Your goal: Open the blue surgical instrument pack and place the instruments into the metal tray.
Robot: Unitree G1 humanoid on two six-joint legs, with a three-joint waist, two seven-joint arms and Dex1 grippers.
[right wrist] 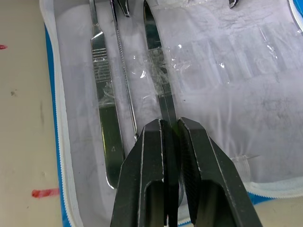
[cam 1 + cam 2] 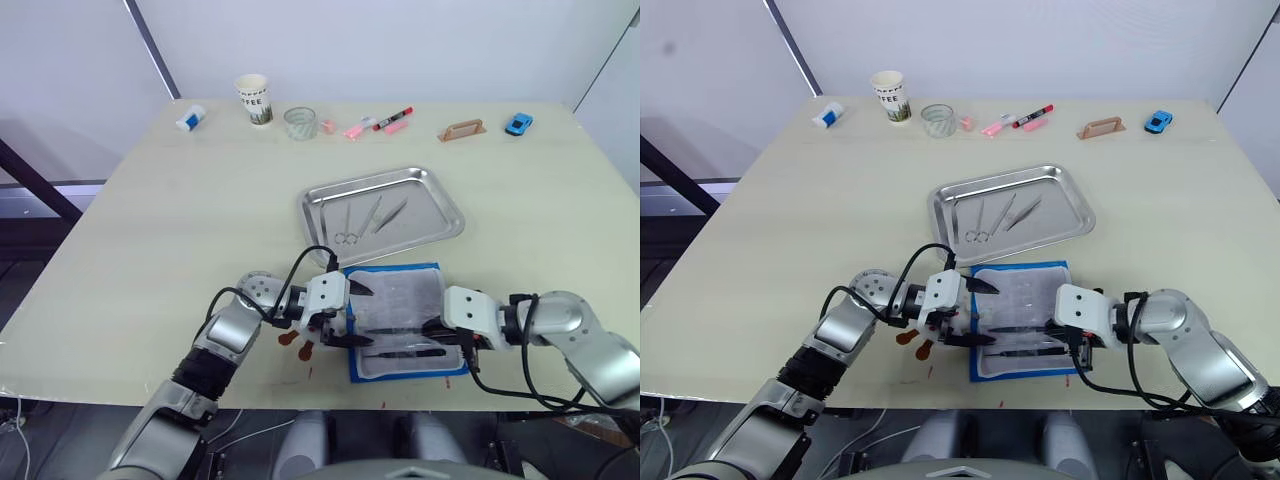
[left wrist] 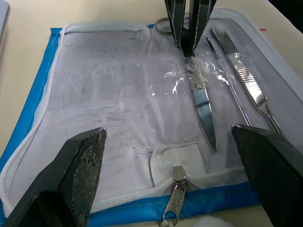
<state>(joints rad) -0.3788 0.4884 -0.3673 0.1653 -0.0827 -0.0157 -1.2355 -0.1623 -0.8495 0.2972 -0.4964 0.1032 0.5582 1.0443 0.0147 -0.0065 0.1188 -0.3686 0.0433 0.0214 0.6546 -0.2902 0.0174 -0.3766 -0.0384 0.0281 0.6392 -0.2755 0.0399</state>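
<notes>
The blue surgical instrument pack (image 2: 400, 318) lies open flat on the table (image 2: 180, 220) at its near edge, clear lining up, just on my side of the metal tray (image 2: 381, 211), whose near rim it almost touches. My right gripper (image 1: 170, 124) comes in low from the right side of the pack with its two fingers pressed close together on the scissors (image 1: 158, 71), clamping the handle end while the blades still lie on the plastic lining. Beside those scissors, toward the near edge of the pack, rest a thin probe (image 1: 124, 80) and a flat-handled scalpel handle (image 1: 105, 104), both tucked under the clear plastic band on the lining and untouched. My left gripper (image 3: 170, 165) hovers over the pack's left end with its fingers spread wide apart and nothing between them; the zipper pull (image 3: 173, 198) sits just below the gap. In the tray four instruments (image 2: 368, 220) already lie side by side, one a pair of ring-handled scissors; one of the other three looks like forceps, though they are too small for me to be sure. Along the far edge of the table stand a paper cup (image 2: 254, 100), a glass (image 2: 300, 123), some markers (image 2: 378, 124) and a small blue toy car (image 2: 518, 124).
</notes>
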